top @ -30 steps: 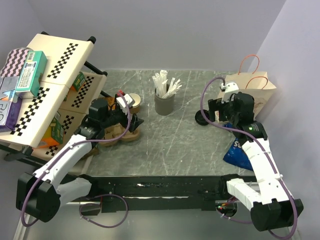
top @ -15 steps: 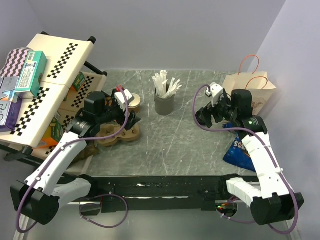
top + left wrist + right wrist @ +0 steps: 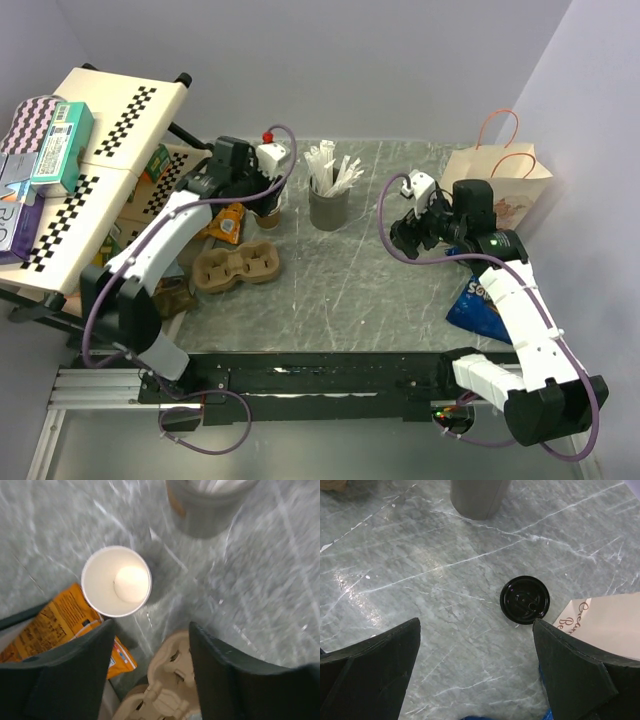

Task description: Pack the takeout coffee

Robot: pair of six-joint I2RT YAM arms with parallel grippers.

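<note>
A brown paper takeout coffee cup [image 3: 116,581], white inside and without a lid, stands upright on the marble; the top view shows this cup [image 3: 267,213] partly under my left arm. My left gripper [image 3: 151,627] hovers above it, open, with nothing between the jaws and the cup just beyond the fingertips. A black round lid [image 3: 525,600] lies flat on the table. My right gripper [image 3: 476,625] hangs open and empty above the bare marble just short of it. From above, the left gripper [image 3: 258,200] is at the back left and the right gripper [image 3: 410,232] at the right.
A brown moulded cup carrier [image 3: 237,265] lies near the left arm. A grey cup of white sticks [image 3: 328,205] stands at the back centre. An orange snack packet [image 3: 55,625] lies beside the cup. A paper bag [image 3: 500,180] and a blue chip bag [image 3: 478,300] are on the right, a shelf rack [image 3: 90,170] on the left.
My left arm has swung from over the cup carrier toward the back, above the cup, and its jaws have narrowed somewhat. My right gripper has shifted left, away from the paper bag.
</note>
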